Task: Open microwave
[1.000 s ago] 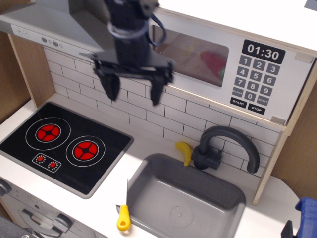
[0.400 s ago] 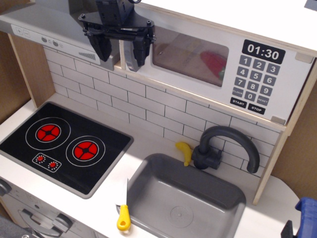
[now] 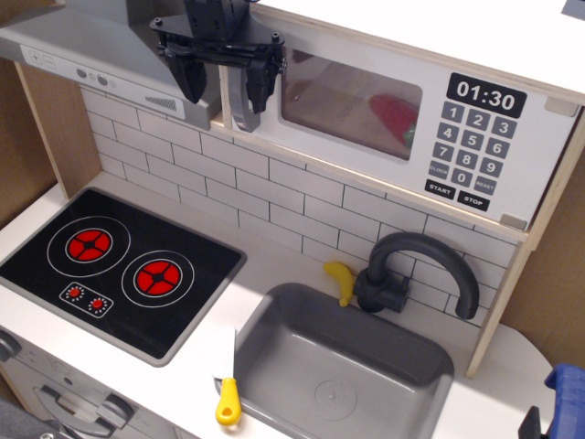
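Note:
The white toy microwave (image 3: 434, 128) sits at the upper right, with a clear window (image 3: 352, 105), a black clock display reading 01:30 (image 3: 486, 93) and a grey keypad (image 3: 466, 142). Its door looks closed. A red thing (image 3: 395, 117) shows behind the window. The grey vertical bar handle (image 3: 239, 112) is at the door's left edge. My black gripper (image 3: 225, 87) is open and empty at that edge. One finger (image 3: 192, 80) is left of the handle and the other finger (image 3: 259, 87) is right of it, over the door. I cannot tell if they touch it.
A grey slanted range hood (image 3: 110, 55) is just left of the gripper. Below are a white tile wall (image 3: 274, 197), a black stove top (image 3: 119, 265), a grey sink (image 3: 265, 343), a dark faucet (image 3: 420, 265), a yellow banana (image 3: 340, 279) and a yellow-handled knife (image 3: 227, 398).
My gripper has moved mostly level from in front of the tile wall to the microwave's left edge, and now straddles the handle. The door has not moved.

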Tool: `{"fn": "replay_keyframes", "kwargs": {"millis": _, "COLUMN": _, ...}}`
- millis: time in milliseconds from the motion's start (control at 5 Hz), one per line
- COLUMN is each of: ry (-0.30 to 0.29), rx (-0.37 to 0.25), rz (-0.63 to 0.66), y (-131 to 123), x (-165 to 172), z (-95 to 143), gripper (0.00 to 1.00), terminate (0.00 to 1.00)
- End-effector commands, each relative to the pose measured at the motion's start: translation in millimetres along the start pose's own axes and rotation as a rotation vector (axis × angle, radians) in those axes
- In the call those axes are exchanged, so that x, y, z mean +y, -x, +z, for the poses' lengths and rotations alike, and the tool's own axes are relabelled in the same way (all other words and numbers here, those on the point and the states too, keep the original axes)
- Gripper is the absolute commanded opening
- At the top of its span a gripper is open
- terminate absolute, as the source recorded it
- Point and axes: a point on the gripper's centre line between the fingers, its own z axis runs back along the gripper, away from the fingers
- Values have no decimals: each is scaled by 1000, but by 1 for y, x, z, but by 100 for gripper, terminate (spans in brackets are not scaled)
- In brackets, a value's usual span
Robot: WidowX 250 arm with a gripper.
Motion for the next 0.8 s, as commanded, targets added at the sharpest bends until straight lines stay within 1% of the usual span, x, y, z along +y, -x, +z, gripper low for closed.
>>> {"fn": "replay_keyframes", "kwargs": {"millis": 0, "ry": 1, "rx": -94, "rz": -33, "y": -18, "x": 5, "z": 16, "gripper": 100, "terminate": 0}}
{"fn": "replay_keyframes", "kwargs": {"millis": 200, "ry": 37, "rx": -130, "rz": -123, "y": -17, "x": 5, "z": 17, "gripper": 0, "terminate": 0}}
{"fn": "replay_keyframes", "kwargs": {"millis": 400, "ry": 99, "rx": -224, "rz": -213, "y": -10, "x": 8, "z": 21, "gripper": 0, "terminate": 0}}
{"fn": "replay_keyframes", "kwargs": {"millis": 600, "ry": 115, "rx": -284, "rz": -240, "y": -2, "x": 11, "z": 23, "gripper": 0, "terminate": 0}}
